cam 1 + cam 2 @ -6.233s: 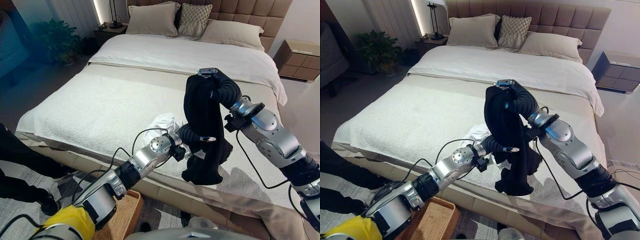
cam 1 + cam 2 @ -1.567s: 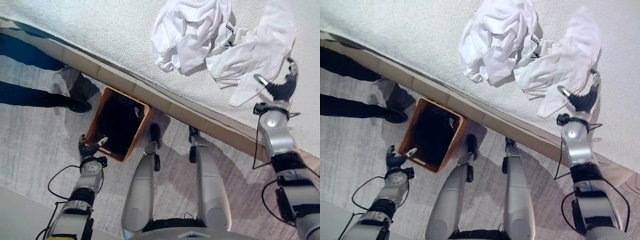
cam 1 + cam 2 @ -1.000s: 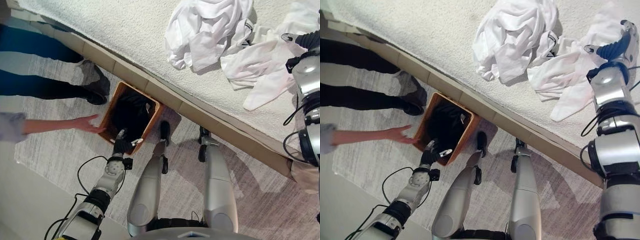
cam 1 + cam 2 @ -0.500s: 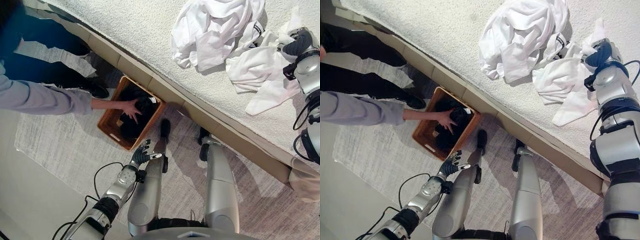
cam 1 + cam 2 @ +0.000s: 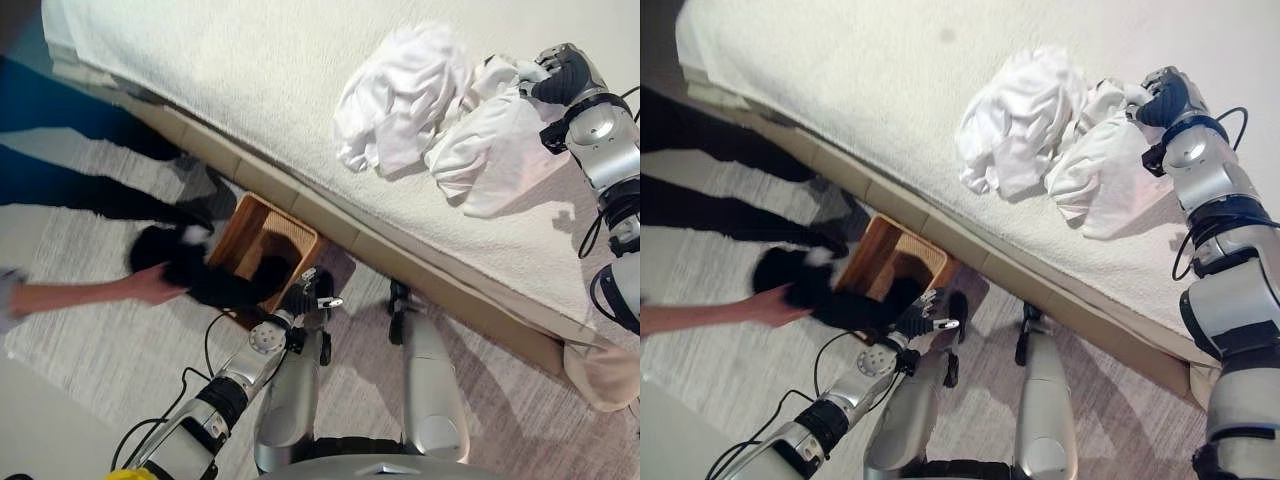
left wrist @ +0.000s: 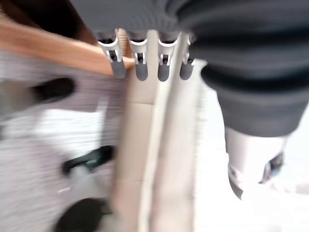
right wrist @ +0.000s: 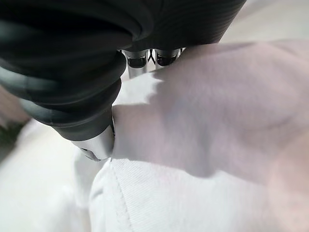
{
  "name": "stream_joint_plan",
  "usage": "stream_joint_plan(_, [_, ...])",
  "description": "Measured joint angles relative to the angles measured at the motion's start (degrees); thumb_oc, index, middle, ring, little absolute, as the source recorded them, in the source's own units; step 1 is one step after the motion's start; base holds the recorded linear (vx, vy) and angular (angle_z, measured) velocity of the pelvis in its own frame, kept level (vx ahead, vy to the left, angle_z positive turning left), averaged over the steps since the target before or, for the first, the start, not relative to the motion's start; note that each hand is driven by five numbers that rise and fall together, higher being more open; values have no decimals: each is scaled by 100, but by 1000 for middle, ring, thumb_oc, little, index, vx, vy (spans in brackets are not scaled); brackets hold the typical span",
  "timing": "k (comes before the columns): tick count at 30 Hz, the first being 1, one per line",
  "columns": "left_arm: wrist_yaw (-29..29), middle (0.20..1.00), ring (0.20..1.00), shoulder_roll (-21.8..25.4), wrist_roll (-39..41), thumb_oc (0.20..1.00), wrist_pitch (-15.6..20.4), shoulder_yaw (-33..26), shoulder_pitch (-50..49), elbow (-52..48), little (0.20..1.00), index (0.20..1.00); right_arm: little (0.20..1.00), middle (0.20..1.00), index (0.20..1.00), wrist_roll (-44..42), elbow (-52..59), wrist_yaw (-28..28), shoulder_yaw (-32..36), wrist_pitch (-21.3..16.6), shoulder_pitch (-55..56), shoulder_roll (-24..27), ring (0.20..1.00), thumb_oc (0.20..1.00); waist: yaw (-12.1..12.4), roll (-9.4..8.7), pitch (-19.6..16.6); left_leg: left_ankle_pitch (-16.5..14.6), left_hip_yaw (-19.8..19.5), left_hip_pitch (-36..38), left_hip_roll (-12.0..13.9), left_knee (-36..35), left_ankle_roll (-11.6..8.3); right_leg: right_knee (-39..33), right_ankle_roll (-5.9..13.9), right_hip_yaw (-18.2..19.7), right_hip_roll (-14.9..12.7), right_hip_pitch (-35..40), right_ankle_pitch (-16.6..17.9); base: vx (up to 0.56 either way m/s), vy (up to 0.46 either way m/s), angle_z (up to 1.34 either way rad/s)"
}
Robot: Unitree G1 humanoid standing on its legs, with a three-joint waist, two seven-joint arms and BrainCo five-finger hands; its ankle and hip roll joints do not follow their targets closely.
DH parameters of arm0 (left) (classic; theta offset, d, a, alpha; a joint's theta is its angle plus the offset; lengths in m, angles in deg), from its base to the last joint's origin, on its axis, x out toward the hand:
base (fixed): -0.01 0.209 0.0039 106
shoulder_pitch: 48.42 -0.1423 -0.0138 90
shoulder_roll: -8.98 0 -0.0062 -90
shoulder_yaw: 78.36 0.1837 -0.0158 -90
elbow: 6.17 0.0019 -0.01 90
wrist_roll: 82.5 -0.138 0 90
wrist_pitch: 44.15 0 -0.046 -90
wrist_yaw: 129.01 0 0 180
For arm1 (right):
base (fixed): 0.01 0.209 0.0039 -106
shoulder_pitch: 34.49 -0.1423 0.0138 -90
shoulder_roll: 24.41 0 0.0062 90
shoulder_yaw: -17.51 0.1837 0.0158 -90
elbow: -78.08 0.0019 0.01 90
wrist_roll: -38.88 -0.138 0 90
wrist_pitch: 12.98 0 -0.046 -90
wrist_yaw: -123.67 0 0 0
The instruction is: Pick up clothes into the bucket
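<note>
Since half a second ago a person's hand (image 5: 150, 285) has lifted the dark garment (image 5: 215, 280) from the basket (image 5: 270, 235), left hand (image 5: 305, 298) spread empty nearby, while the right hand (image 5: 1165, 97), fingers buried, grip unreadable, meets soft, light white clothes (image 5: 1095, 170) at two o'clock, best bunched mid-fold.

**Dark garment leaves the basket; right hand reaches the white clothes**

A person's hand (image 5: 150, 287), which half a second ago was reaching down inside the wicker basket (image 5: 262, 243) at centre left, now sits outside it to the left, dragging the black garment (image 5: 200, 275) out over the rim. The left hand (image 5: 308, 297) has moved to the basket's lower right corner (fingers extended). At upper right, the right hand (image 5: 560, 75) now presses into the white clothes (image 5: 480, 150), which look bunched tighter than before.
</note>
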Motion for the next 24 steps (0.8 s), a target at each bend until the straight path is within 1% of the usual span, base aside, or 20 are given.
stream_joint_plan(1, [21,1000,1000,114,11,1000,26,-94,-67,-239,1000,1000,200,200,200,-52,316,14,32,-22,136,51,200,200,-13,-81,-78,-85,55,204,9,-14,7,-122,43,51,1,215,12,73,41,-31])
stream_joint_plan(2, [28,1000,1000,193,12,1000,44,-111,-119,-336,1000,1000,200,200,200,-97,490,16,82,-35,215,63,200,200,-6,-140,-162,-120,97,257,17,-22,36,-141,54,64,6,251,18,72,27,-28])
stream_joint_plan(3, [56,1000,1000,367,19,1000,39,-215,-47,-497,1000,1000,200,200,200,-149,793,28,111,-89,319,78,200,200,-90,-269,-262,-161,146,349,28,-29,25,-226,64,97,21,370,40,34,17,-15])
stream_joint_plan(4, [66,1000,1000,448,20,1000,54,-232,-65,-556,1000,1000,200,200,200,-177,901,34,117,-111,340,72,200,200,-132,-317,-289,-158,143,383,24,-37,22,-254,82,96,21,420,59,54,19,-13])
stream_joint_plan(5, [93,1000,1000,531,43,1000,73,-300,24,-590,1000,1000,200,200,200,-236,1080,57,120,-122,347,85,200,200,-174,-410,-363,-163,177,427,20,-26,7,-270,84,125,20,458,84,39,25,-10])
stream_joint_plan(6, [98,1000,1000,610,73,1000,33,-374,266,-731,1000,1000,200,200,200,-339,1504,101,125,-107,356,190,200,200,-222,-477,-410,-171,220,511,14,-24,10,-335,70,164,35,554,151,44,24,-15])
stream_joint_plan(7, [102,1000,1000,641,83,1000,34,-421,326,-831,1000,1000,200,200,200,-381,1723,136,124,-142,357,236,200,200,-264,-487,-415,-171,243,548,15,-23,12,-389,53,187,43,618,194,72,14,-21])
stream_joint_plan(8, [98,1000,1000,674,133,1000,106,-510,431,-991,1000,1000,200,200,200,-472,1990,168,124,-251,362,244,200,200,-266,-519,-512,-190,309,592,14,-41,27,-444,65,223,35,640,196,79,1,-16])
stream_joint_plan(10, [99,1000,1000,739,257,1000,78,-558,588,-1243,1000,1000,200,200,200,-561,2323,215,125,-230,389,302,200,200,-282,-520,-547,-198,323,694,14,-51,41,-538,58,230,76,784,257,76,-3,-9])
stream_joint_plan(11, [100,1000,1000,785,312,1000,104,-611,686,-1601,1000,1000,200,200,200,-621,2850,295,137,-248,549,458,200,200,-272,-520,-588,-207,322,798,18,-84,53,-604,50,231,85,906,277,74,-12,-4])
stream_joint_plan(12, [104,1000,1000,785,384,1000,132,-669,801,-1877,1000,1000,200,200,200,-770,3181,376,201,-299,765,484,200,200,-292,-522,-779,-250,330,830,38,-99,62,-663,48,233,89,951,274,74,-12,-2])
stream_joint_plan(14, [113,1000,1000,782,474,1000,174,-678,858,-2101,1000,1000,200,200,200,-1042,3565,507,325,-393,1148,476,200,200,-269,-528,-945,-249,329,1010,53,-188,61,-746,51,229,114,1135,280,49,-23,-2])
stream_joint_plan(15, [125,1000,1000,791,475,1000,167,-673,872,-2161,1000,1000,200,200,200,-1162,3683,581,331,-393,1265,477,200,200,-285,-526,-1037,-254,331,1062,62,-224,58,-775,50,229,111,1180,277,85,-41,-5])
stream_joint_plan(16, [165,1000,1000,883,471,1000,136,-676,915,-2373,1000,1000,200,200,200,-1440,4136,767,333,-351,1449,553,200,200,-308,-524,-1155,-255,344,1146,80,-305,56,-846,50,228,127,1252,278,52,-22,-4])
stream_joint_plan(19, [229,1000,1000,926,468,1000,136,-598,1167,-2461,1000,1000,200,200,200,-1838,4562,1015,333,-363,1618,525,200,200,-332,-529,-1348,-256,366,1331,111,-429,53,-966,52,228,163,1425,278,77,-28,-6])
stream_joint_plan(20, [240,1000,1000,890,468,1000,136,-538,1203,-2471,1000,1000,200,200,200,-1979,4637,1104,321,-351,1661,478,200,200,-341,-533,-1507,-269,396,1377,137,-478,35,-1014,52,229,183,1454,276,100,-37,-7])
stream_joint_plan(22, [269,1000,1000,815,475,1000,116,-419,1312,-2466,1000,1000,200,200,200,-2207,4969,1241,298,-291,1659,470,200,200,-419,-539,-1571,-271,415,1510,165,-517,30,-1104,50,231,223,1615,278,95,-31,-6])
stream_joint_plan(23, [290,1000,1000,798,475,1000,111,-313,1360,-2466,1000,1000,200,200,200,-2374,5192,1323,276,-298,1658,449,200,200,-466,-546,-1687,-279,423,1549,183,-540,18,-1108,49,233,238,1633,275,89,-27,-5])
stream_joint_plan(24, [300,1000,1000,801,475,1000,109,-266,1379,-2466,1000,1000,200,200,200,-2424,5254,1348,273,-299,1658,444,200,200,-432,-546,-1716,-279,435,1574,190,-559,18,-1114,49,232,246,1651,275,83,-24,-7])
